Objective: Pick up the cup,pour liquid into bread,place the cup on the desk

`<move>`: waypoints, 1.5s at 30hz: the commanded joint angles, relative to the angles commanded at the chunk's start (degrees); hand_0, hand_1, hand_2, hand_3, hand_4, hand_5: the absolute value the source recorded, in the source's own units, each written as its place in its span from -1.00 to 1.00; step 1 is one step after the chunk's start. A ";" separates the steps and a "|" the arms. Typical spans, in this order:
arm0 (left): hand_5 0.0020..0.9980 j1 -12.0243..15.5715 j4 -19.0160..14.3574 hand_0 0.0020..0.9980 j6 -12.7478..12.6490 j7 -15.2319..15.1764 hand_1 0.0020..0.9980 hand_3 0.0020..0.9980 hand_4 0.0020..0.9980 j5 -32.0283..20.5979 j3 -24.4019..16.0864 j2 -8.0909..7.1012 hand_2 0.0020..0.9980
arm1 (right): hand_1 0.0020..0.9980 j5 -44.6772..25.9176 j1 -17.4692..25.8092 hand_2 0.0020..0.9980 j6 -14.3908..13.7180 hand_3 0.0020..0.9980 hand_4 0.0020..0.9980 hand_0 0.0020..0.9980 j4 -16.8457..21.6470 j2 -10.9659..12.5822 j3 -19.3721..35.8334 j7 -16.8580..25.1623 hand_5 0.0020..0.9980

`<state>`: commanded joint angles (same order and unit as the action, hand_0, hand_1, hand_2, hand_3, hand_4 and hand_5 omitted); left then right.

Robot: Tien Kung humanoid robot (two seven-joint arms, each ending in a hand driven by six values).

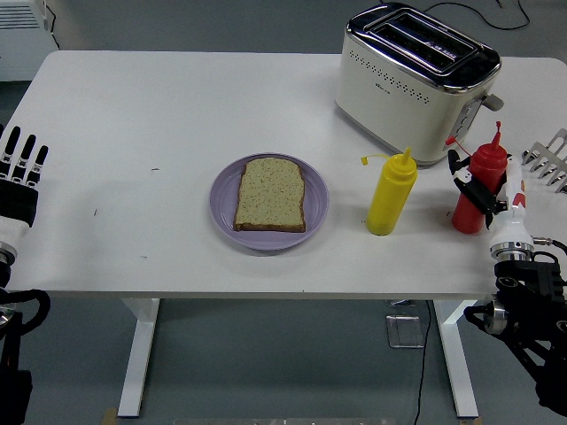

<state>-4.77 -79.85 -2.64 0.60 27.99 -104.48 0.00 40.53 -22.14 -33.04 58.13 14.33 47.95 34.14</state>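
No cup is in view. A red squeeze bottle (487, 163) stands about upright at the table's right edge. My right hand (479, 191) is shut on it, black fingers (464, 183) wrapped round its middle. A yellow squeeze bottle (391, 193) stands just to its left, untouched. A slice of bread (270, 194) lies flat on a purple plate (222, 202) at the table's centre. My left hand (19, 173) rests at the left edge, open with straight fingers, far from everything.
A cream and chrome toaster (412, 80) stands at the back right, just behind the two bottles. Part of a metal rack (549, 159) shows at the right edge. The white table (133, 133) spreads out to the left of the plate.
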 joint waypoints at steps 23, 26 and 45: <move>1.00 0.33 0.02 0.58 0.02 0.01 0.47 0.40 0.09 0.10 0.62 0.00 0.47 | -0.46 13.99 5.10 -0.32 7.33 0.01 0.99 -0.39 4.65 0.89 7.83 -11.84 0.08; 1.00 0.37 0.02 0.58 0.03 0.00 0.47 0.40 0.09 0.10 0.66 0.00 0.47 | -0.46 13.53 5.36 -0.32 6.88 0.01 0.99 -0.39 5.00 0.89 8.59 -10.87 0.08; 1.00 0.26 0.00 0.58 -0.01 0.01 0.48 0.40 0.09 0.07 0.42 -0.02 0.47 | -0.34 11.11 6.47 -0.24 4.99 0.15 0.97 -0.26 7.67 0.76 13.22 -6.75 -0.02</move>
<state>-4.50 -79.85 -2.65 0.61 28.06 -104.05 -0.02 51.64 -15.68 -28.05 65.80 15.09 61.17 27.39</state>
